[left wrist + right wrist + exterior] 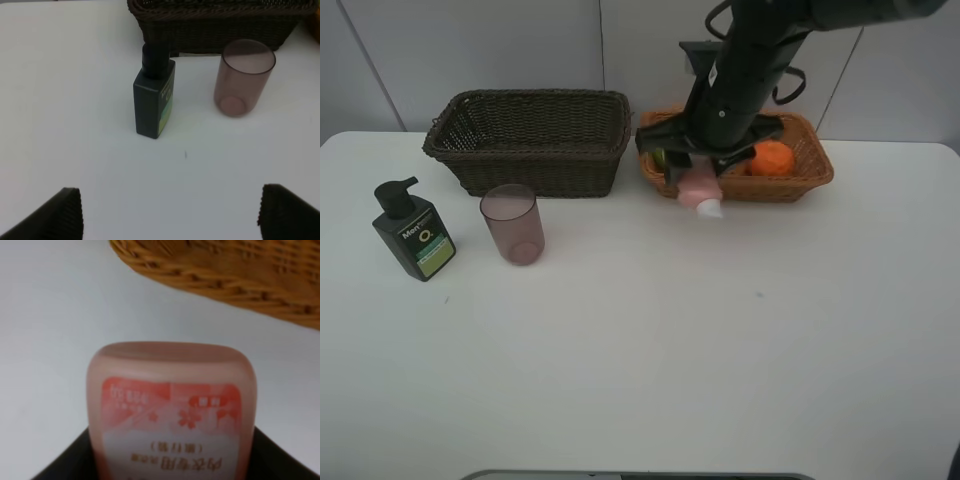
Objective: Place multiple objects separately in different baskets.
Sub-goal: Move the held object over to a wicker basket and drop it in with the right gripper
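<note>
My right gripper (692, 172) is shut on the pink squeeze tube (701, 190), holding it above the table at the front left edge of the light orange-tan basket (810, 172). The tube fills the right wrist view (172, 410), with the tan basket (225, 267) beyond it. An orange (772, 158) and a bit of green fruit (660, 157) lie in the tan basket. The dark brown basket (532, 140) stands at the back left. The mauve cup (512, 223) and dark green pump bottle (413, 232) stand before it, also in the left wrist view: bottle, cup. My left gripper (170, 212) is open.
The brown basket (215, 22) runs along the far side in the left wrist view. The white table (670, 350) stretches bare toward the front. The right arm hides part of the tan basket's inside.
</note>
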You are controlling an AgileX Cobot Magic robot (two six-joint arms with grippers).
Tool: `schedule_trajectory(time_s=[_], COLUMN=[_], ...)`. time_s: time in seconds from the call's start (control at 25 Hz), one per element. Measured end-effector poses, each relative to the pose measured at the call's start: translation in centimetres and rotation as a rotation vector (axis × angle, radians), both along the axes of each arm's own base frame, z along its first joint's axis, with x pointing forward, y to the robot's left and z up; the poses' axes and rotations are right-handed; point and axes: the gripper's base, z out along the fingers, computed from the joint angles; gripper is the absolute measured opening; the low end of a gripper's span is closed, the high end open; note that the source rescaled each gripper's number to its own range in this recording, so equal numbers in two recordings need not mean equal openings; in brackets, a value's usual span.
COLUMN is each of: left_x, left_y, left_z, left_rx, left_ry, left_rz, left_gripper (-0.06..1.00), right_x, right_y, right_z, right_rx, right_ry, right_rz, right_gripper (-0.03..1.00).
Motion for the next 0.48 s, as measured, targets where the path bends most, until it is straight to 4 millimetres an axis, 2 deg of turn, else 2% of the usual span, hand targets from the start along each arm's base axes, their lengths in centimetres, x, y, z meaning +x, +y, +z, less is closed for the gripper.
schedule_trajectory(time_s=[0.24,0.48], left_x=[0.0,0.0], left_y=[0.0,0.0], left_z=[0.0,0.0], left_rx=[0.0,0.0], left_ry=[0.0,0.0], left_rz=[0.0,0.0], left_gripper=[0.91,0.91], right_x=[1.8,3.7], right_y=[4.1,8.2], right_z=[3.1,5.8], right_rx=[0.086,0.28], right_ry=[-0.137,-0.402], right_rz=[0.076,0.148], right_gripper=[0.0,0.0])
